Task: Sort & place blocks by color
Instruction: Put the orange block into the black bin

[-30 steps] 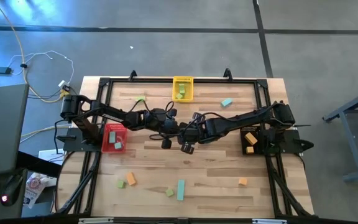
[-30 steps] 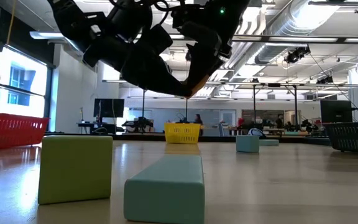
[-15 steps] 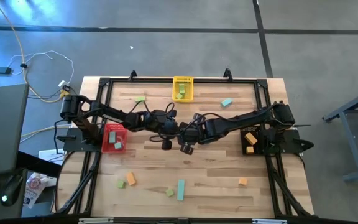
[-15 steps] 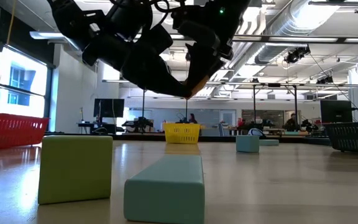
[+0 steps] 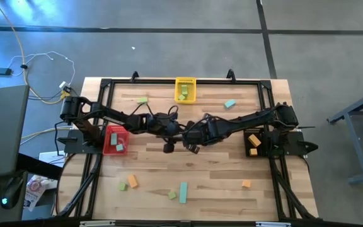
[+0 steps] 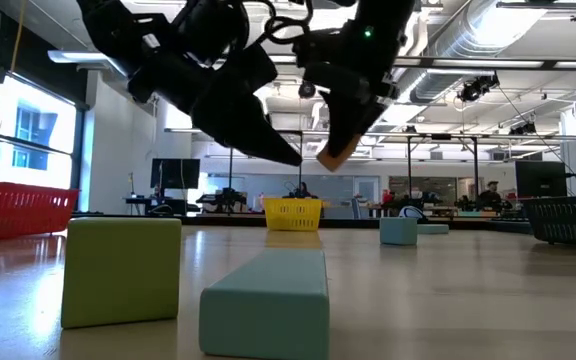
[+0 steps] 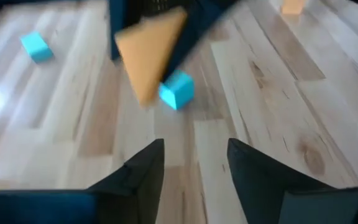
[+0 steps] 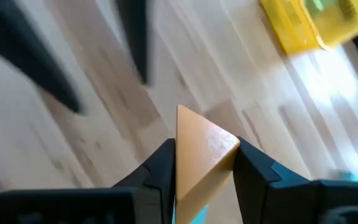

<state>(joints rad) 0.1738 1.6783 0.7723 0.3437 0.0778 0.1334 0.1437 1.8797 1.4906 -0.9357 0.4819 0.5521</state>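
An orange block point(image 8: 201, 152) hangs over the middle of the table with my right gripper point(image 8: 204, 158) shut on it. The left wrist view shows it a short way ahead of my left gripper point(image 7: 194, 149), which is open and has nothing between its fingers. In the high view my left gripper point(image 5: 175, 131) and right gripper point(image 5: 189, 135) nearly meet. In the low view the orange block point(image 6: 333, 157) sticks out beside my right gripper's dark finger point(image 6: 268, 140). A teal cube point(image 7: 177, 90) lies on the table under the block. My right gripper pinches the orange block by two opposite sides point(image 8: 182, 163) between its two fingers. One edge of the block points away from the gripper. The fingers slant down from the table's right side. The block is lifted clear of the table.
A red bin point(image 5: 115, 139) stands at the left, a yellow bin point(image 5: 185, 89) at the far edge and a black bin point(image 5: 254, 144) at the right. Loose blocks lie near the front: a green one point(image 6: 121, 270), a teal bar point(image 6: 265, 300) and an orange one point(image 5: 246, 184).
The orange block has come away from my left gripper's fingertip, where it sat a second ago. My right gripper has rolled and carried it a little toward the table's right edge, still clear of the table.
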